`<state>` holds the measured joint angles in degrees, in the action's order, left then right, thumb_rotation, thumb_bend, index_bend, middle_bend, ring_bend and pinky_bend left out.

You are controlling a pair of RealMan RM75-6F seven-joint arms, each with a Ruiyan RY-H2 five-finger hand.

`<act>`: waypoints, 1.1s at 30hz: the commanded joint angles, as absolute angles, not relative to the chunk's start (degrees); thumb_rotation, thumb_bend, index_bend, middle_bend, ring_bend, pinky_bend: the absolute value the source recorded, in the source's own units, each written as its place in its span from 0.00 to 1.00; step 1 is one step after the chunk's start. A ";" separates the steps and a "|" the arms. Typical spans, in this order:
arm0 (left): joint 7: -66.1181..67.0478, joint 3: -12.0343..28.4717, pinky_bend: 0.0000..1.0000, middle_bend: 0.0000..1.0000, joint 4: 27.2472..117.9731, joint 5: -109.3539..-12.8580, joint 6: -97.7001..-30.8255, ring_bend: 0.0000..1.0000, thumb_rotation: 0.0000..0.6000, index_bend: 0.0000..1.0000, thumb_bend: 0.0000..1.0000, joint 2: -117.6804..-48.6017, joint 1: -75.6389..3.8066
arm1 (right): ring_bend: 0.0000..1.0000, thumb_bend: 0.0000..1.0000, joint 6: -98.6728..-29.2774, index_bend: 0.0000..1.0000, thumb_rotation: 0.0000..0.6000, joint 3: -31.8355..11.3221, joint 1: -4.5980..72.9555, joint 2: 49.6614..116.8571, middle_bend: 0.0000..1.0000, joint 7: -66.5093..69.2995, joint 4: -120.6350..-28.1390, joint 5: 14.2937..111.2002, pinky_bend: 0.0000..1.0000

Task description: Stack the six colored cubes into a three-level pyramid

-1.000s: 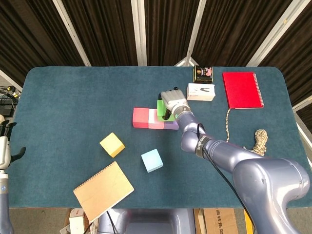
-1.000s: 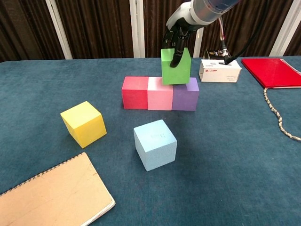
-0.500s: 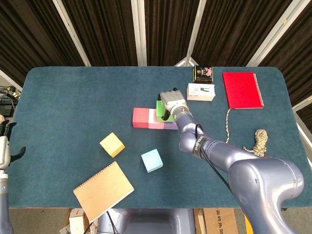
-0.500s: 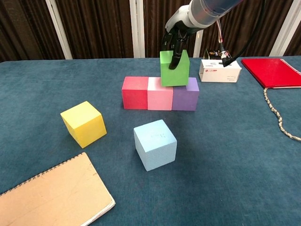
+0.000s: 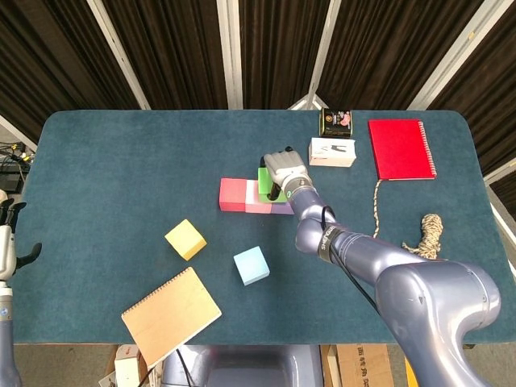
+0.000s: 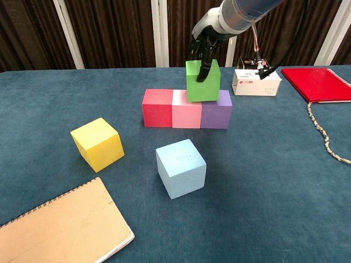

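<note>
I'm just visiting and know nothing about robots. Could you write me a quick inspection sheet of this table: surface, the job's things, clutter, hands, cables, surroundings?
Surface: blue table.
Job's things: red cube, pink cube, purple cube in a touching row; green cube over the pink-purple seam; yellow cube and light blue cube loose in front.
Clutter: tan notebook, red notebook, white box, dark tin, rope.
Hands: right hand holds the green cube; left hand hangs open at the table's left edge.
Cables: bundle beyond the left edge.
Surroundings: dark curtains.
</note>
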<state>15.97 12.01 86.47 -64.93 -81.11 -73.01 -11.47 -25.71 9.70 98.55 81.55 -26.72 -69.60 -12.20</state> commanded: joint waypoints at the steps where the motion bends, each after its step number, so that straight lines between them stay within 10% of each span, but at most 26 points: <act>1: 15.90 12.01 0.00 0.09 86.45 -64.93 -81.11 0.00 1.00 0.18 0.31 -73.00 -11.46 | 0.17 0.34 -25.73 0.35 1.00 9.73 98.59 81.67 0.31 -26.58 -69.48 -12.16 0.00; 33: 16.29 12.05 0.00 0.09 86.14 -64.62 -81.16 0.00 1.00 0.18 0.31 -73.29 -11.60 | 0.14 0.34 -24.43 0.34 1.00 11.90 99.37 81.98 0.29 -25.37 -68.78 -12.97 0.00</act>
<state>16.29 12.04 86.14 -64.62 -81.15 -73.30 -11.61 -24.41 11.84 99.32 82.02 -25.40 -68.72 -12.91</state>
